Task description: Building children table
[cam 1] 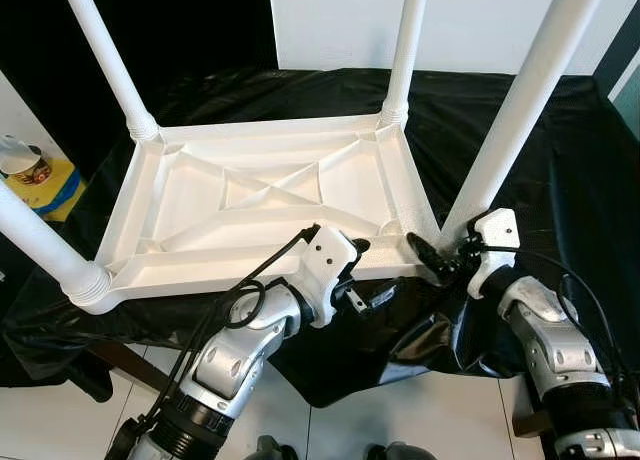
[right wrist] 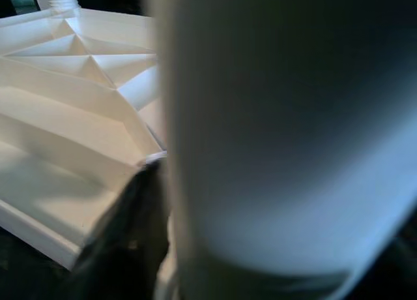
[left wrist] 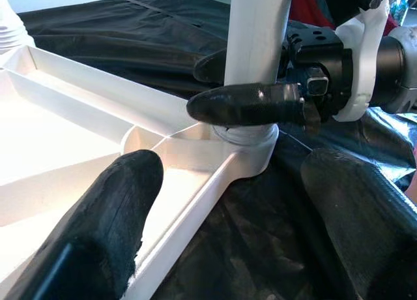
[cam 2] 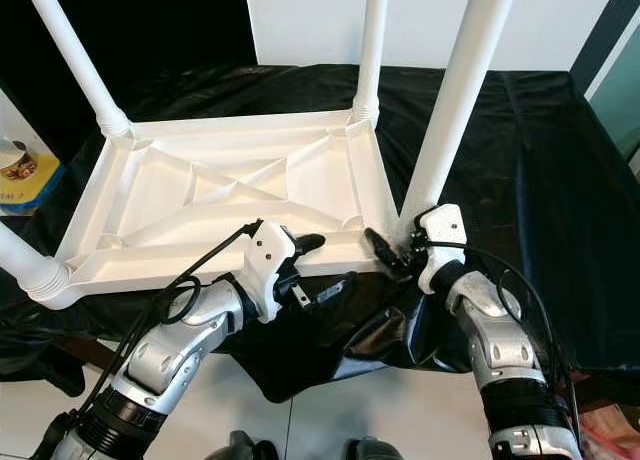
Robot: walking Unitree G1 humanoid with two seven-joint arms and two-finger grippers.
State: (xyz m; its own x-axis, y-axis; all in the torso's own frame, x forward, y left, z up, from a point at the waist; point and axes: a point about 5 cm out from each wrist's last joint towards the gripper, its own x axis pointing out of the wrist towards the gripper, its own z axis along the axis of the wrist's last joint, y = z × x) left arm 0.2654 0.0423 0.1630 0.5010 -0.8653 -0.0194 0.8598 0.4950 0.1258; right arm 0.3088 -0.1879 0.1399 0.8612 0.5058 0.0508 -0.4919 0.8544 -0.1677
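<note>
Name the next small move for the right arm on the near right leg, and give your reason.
Probably twist the leg further into its corner socket. The right end effector has its fingers on either side of the leg's base, right above the socket, while the left end effector sits open at the near rim of the upside-down tabletop. Whether the leg is fully seated cannot be told.

Both arms are silver metal, built of rounded jointed segments with small dark screws and black ribbed collars near the base; each ends in a white plastic wrist housing; black cables loop from the forearms up to the housings; the left tool [cam 1: 372,272] has two long black fingers, matte and rough-textured with rounded tips; the right tool [cam 1: 432,252] has the same black fingers, one bearing a small square metal fitting.
</note>
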